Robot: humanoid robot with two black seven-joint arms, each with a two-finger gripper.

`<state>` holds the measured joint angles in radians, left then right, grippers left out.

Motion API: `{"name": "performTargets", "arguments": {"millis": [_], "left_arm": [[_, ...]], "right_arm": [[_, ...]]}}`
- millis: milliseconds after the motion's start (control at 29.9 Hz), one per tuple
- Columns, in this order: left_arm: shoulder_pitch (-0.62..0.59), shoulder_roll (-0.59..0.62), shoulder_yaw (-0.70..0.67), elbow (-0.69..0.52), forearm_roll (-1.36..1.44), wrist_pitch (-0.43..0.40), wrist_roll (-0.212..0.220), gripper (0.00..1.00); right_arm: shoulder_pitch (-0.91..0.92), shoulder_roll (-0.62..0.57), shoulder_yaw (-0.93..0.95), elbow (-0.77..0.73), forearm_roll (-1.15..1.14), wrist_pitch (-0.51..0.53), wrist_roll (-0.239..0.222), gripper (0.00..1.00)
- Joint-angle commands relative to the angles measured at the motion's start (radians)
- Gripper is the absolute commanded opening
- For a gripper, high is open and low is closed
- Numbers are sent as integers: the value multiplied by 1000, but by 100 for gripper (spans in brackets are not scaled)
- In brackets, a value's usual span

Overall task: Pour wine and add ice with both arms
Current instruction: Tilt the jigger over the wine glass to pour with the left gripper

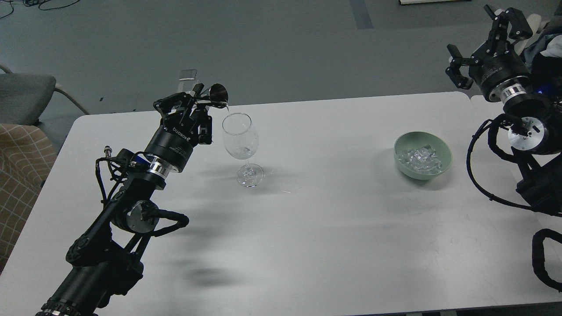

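Note:
A clear stemmed wine glass [240, 140] stands upright on the white table [307, 219], left of centre. A little clear wine [243, 153] lies hardly visible in its bowl. My left gripper [195, 98] is shut on a small steel measuring cup [218, 95], tipped with its lip just above the glass's left rim. A pale green bowl [443, 169] at the right holds many clear ice chunks [419, 158]. My right gripper [483, 48] is open and empty, raised beyond the table's far right corner, well away from the bowl.
A grey chair [26, 96] and a checked brown cushion [17, 175] stand off the table's left edge. A second table [483, 105] adjoins at the right, under my right arm. Grey floor lies beyond the far edge.

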<state>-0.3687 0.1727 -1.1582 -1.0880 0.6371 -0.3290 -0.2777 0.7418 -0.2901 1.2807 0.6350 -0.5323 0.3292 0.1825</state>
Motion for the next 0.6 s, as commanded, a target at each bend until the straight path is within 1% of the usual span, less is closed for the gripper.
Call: {"name": "performTargets", "arguments": {"millis": [0,201,267,568], "left_arm": [[-3,4,0,-3,6,-2,-2,0],[-15,5,0,-3,56,-15,-6,0],[-15,7,0,-3,65,-15,-26,0],[-16,30,3,-1,84,-15,-31,0]], "right_arm": [[1,-1,-1,0,0,1,0,100],[-1,-1,0,0,0,1,0,100],[-1,-1,-1,0,0,1,0,100],[2,-1,0,0,0,1,0,100]]}}
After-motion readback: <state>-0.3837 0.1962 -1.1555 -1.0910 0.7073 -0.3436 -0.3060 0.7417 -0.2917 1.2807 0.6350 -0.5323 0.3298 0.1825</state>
